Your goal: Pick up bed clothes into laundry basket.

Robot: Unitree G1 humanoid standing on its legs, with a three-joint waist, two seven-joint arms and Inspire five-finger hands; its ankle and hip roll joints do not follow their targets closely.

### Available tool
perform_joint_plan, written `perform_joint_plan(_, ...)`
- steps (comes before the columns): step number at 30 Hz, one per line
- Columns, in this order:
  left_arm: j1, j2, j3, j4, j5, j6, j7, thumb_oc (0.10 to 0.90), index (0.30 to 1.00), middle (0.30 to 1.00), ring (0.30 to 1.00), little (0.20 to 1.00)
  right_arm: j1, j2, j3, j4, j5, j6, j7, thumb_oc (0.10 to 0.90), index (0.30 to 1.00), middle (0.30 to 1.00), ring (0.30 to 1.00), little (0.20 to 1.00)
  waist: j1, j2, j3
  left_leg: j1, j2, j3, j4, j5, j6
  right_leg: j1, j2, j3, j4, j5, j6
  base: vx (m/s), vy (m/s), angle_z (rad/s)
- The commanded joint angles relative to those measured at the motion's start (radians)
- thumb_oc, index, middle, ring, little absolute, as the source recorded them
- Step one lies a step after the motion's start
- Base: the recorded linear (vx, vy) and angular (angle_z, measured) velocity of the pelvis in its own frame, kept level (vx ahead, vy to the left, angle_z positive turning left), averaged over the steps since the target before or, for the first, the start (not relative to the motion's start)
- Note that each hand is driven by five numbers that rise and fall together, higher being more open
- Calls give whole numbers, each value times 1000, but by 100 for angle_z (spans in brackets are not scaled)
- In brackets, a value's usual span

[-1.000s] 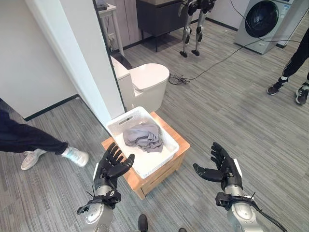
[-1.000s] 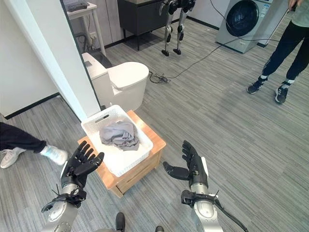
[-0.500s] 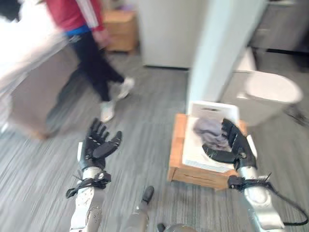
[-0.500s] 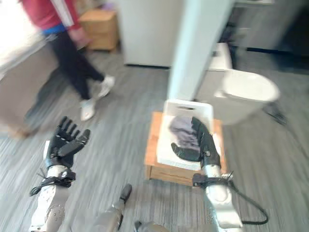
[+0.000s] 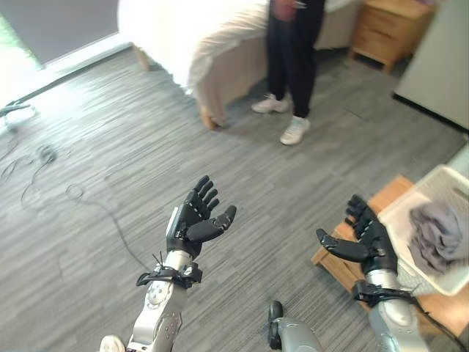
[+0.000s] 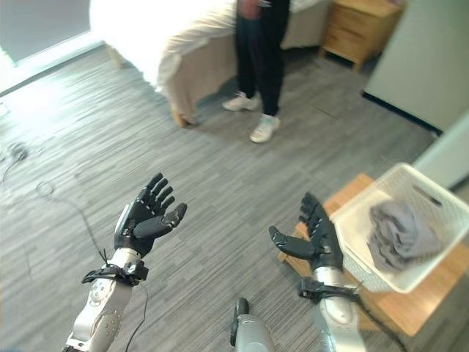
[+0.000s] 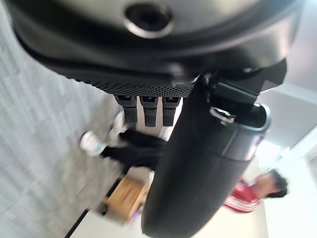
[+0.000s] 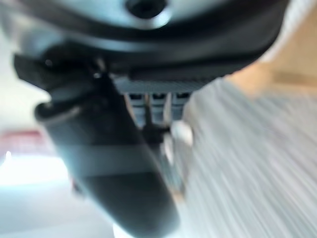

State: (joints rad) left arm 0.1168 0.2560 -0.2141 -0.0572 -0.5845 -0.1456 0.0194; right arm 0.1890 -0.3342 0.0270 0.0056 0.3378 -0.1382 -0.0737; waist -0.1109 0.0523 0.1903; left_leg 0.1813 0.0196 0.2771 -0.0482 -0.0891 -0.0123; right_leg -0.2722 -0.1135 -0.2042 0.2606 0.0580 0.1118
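I see a white plastic laundry basket point(image 6: 421, 275) with perforated walls, holding soft, crumpled grey cloth point(image 6: 399, 233), on a stand point(image 6: 410, 308) of smooth pale wood. The floor point(image 5: 110, 147) is matt grey wood-grain plank, and the bed point(image 5: 212, 37) wears white, loosely draped fabric. My hands, left point(image 5: 192, 221) and right point(image 5: 366, 242), look like matt black plastic.

I see grey plank-striped floor point(image 5: 110, 169). On it, a white bed point(image 5: 198, 29) on a beige base. Beside the bed, a person point(image 5: 293, 44) in black trousers and white shoes, and a tan nightstand point(image 5: 385, 29). A white basket point(image 6: 399, 224) holds grey cloth point(image 6: 399, 235).
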Motion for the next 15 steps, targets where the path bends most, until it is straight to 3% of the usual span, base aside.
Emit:
perform_joint_plan(1,-48,84,42,-40,56,-74,-17,800,900,900,900,900,-28,-13,0,-119,21,-88,20,800,900,900,900,900,-46,-33,-54,-114,29,-174,87,-48,1,128,64,365,32,-175,29,-154,142,43)
perform_joint_plan(4,-49,84,30,-23,71,-71,-16,800,900,900,900,900,-22,-10,21,-111,13,-77,26,800,900,900,900,900,-10,-53,-78,-125,-6,-219,86,-44,18,185,46,336,-59,-176,6,3,-4,101)
perform_joint_plan(7,-37,73,36,-28,51,-69,0,800,900,900,900,900,-38,-18,52,-124,23,-63,35,800,900,900,900,900,23,-64,-95,-137,-15,-239,84,-31,19,218,45,315,-119,-159,9,-19,-58,22)
perform_joint_plan(15,53,73,49,-58,69,-54,-19,800,900,900,900,900,31,-11,25,-131,49,-59,55,800,900,900,900,900,32,-74,-131,-120,-19,-249,63,-26,16,266,44,308,-179,-158,-1,2,-39,5)
